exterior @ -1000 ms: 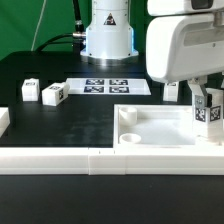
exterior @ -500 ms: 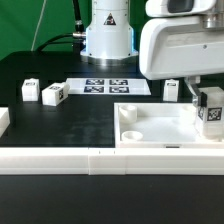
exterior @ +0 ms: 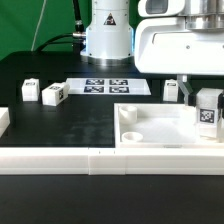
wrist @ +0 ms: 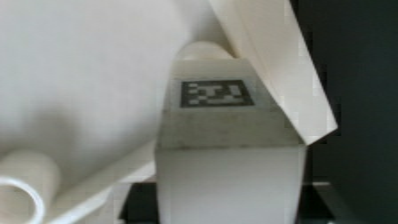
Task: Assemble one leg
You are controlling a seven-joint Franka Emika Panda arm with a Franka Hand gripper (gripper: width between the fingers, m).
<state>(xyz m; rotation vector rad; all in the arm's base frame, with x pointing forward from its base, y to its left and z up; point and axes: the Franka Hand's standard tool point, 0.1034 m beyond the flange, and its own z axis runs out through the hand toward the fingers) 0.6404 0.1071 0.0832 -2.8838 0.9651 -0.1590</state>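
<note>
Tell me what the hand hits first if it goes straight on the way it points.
The leg: it stands directly under the downward-pointing hand, apparently between its fingers. Beyond it lies the white tray-like part, where the leg seems to stand; depth is unclear.

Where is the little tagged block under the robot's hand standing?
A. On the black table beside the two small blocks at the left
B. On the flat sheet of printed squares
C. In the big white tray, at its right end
C: the leg stands upright in the white tray at the exterior view's right, well apart from the marker board.
</note>
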